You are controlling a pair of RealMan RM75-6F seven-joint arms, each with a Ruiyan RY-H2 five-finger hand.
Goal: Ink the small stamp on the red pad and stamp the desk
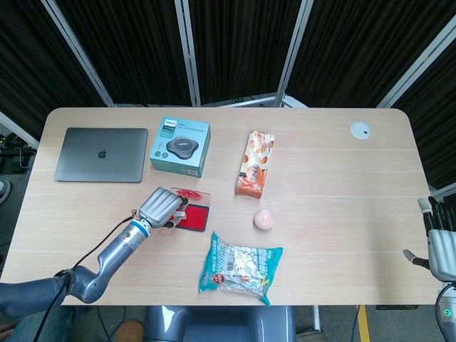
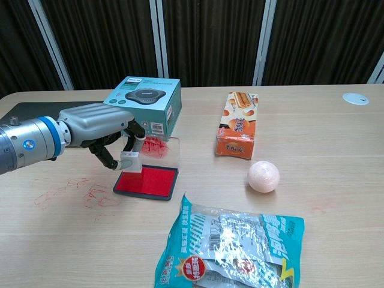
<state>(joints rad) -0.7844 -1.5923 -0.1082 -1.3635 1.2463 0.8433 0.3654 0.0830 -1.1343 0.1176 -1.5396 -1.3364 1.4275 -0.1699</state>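
My left hand (image 2: pixel 102 129) (image 1: pixel 161 206) pinches the small white stamp (image 2: pixel 129 161) with its red face pointing down. The stamp hangs over the left part of the red ink pad (image 2: pixel 147 182) (image 1: pixel 194 217); whether it touches the pad I cannot tell. The pad's clear lid (image 2: pixel 161 148) stands open behind it, smeared red. Red stamp marks (image 2: pixel 84 195) show on the desk left of the pad. At the lower right edge of the head view my right hand (image 1: pixel 440 242) sits off the table, fingers spread, holding nothing.
A teal speaker box (image 2: pixel 144 103) stands just behind the pad, and a laptop (image 1: pixel 101 154) lies at the far left. An orange snack box (image 2: pixel 239 132), a pink ball (image 2: pixel 264 176) and a crinkly snack bag (image 2: pixel 231 246) lie to the right and front. A white disc (image 1: pixel 360 130) sits far right.
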